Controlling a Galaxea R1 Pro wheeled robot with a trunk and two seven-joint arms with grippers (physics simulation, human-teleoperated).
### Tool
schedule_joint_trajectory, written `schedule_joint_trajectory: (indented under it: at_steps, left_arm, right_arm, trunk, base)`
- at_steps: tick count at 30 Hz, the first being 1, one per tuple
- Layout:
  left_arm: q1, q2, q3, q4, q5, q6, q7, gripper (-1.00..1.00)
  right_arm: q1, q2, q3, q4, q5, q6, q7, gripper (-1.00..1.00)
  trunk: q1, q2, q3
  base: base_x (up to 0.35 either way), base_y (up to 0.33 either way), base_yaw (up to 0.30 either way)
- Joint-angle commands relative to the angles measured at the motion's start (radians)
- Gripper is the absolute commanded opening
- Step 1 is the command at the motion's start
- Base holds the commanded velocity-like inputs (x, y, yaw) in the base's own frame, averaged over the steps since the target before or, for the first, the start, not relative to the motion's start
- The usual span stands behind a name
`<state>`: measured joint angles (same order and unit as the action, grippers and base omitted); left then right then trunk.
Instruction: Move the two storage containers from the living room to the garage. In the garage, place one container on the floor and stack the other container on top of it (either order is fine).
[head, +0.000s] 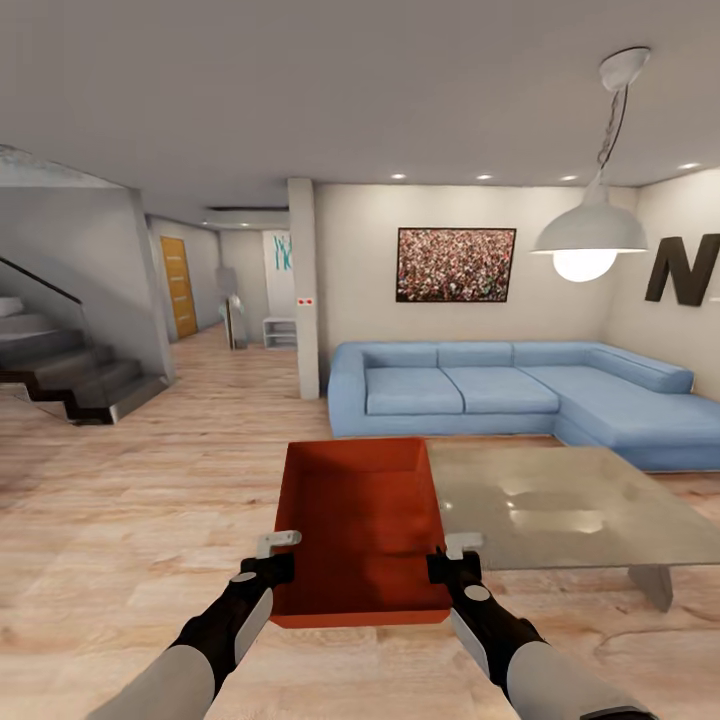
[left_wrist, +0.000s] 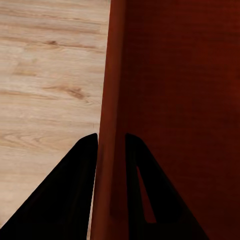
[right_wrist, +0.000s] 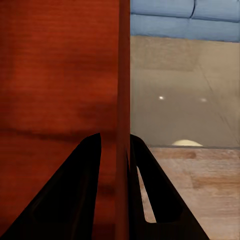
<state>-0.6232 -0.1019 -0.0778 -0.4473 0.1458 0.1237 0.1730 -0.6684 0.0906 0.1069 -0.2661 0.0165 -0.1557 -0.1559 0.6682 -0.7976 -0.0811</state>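
Orange-red bin (head: 362, 525) held up in front of the robot over the light wood floor (head: 120, 520), in the living room, just beside the near corner of the grey glass coffee table (head: 590, 520). Left gripper (head: 277, 556) pinches the bin's left wall, one finger each side of the rim; right gripper (head: 452, 556) pinches the right wall the same way. Wrist views confirm: left fingers (left_wrist: 75, 195) straddle the wall edge, right fingers (right_wrist: 80, 195) likewise. Blue corner sofa (head: 500, 385) behind the table, pendant lamp (head: 590, 235) above, stairs (head: 70, 375) far left.
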Motion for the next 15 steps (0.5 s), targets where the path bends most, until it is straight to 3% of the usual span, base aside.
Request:
schedule_joint_trajectory:
  at_steps: [1, 15]
  left_arm:
    - [0.000, 0.008, -0.015, -0.004, -0.011, -0.061, 0.043, -1.00]
    - [0.000, 0.008, -0.015, -0.004, -0.012, -0.061, 0.043, -1.00]
  right_arm:
    - [-0.002, 0.000, -0.016, 0.002, -0.019, 0.001, -0.002, -1.00]
    - [-0.002, 0.000, -0.016, 0.002, -0.018, 0.001, -0.002, -1.00]
  trunk:
    - [0.000, -0.001, -0.001]
    - [0.000, -0.001, 0.009]
  base:
    - [0.000, 0.000, 0.266]
    - [0.000, 0.000, 0.266]
